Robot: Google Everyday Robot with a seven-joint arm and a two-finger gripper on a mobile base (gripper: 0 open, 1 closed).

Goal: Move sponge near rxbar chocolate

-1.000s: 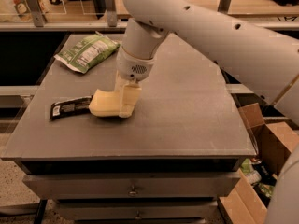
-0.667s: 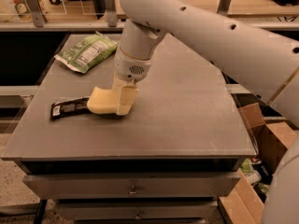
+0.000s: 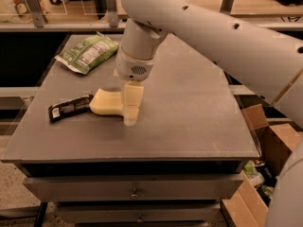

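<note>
The pale yellow sponge (image 3: 105, 102) lies low on the grey table (image 3: 189, 112), left of centre. Its left end touches or nearly touches the right end of the rxbar chocolate (image 3: 69, 108), a slim dark bar with a white label lying at the table's left. My gripper (image 3: 128, 112) points straight down from the white arm and is open at the sponge's right end. The near pale yellow finger (image 3: 132, 100) shows in front of the sponge; the far one is hidden behind it.
A green snack bag (image 3: 87, 53) lies at the table's back left. A rail with posts runs behind the table. Cardboard boxes (image 3: 265, 145) stand on the floor to the right. Drawers sit under the tabletop.
The gripper has opened. The bar has shifted and turned slightly; the green bag has not moved.
</note>
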